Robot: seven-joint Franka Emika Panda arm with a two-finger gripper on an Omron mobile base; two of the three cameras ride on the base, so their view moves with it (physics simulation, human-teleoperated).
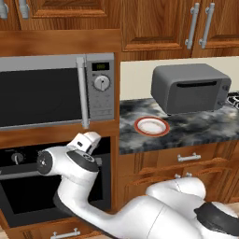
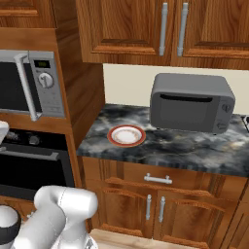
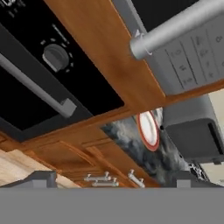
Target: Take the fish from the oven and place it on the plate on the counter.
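Note:
The black oven (image 1: 28, 191) sits low in the wooden column with its glass door closed, a silver bar handle (image 3: 39, 89) across it and a knob (image 3: 55, 57) above. The fish is hidden from view. The small white plate (image 1: 151, 126) with its red-orange rim lies bare on the dark marbled counter (image 1: 200, 127), to the right of the oven column. My gripper (image 1: 88, 139) hovers in front of the oven's upper right corner, just under the microwave. In the hand view its fingertips (image 3: 40, 178) stand wide apart, open on nothing. The plate (image 2: 126, 135) and oven (image 2: 29, 165) also show in the right base view.
A silver microwave (image 1: 51, 93) with a dial and vertical handle sits directly above the oven. A grey toaster oven (image 1: 191, 87) stands at the back of the counter, right of the plate. Wooden drawers (image 2: 158, 179) with silver handles lie below, cabinets (image 2: 170, 29) above.

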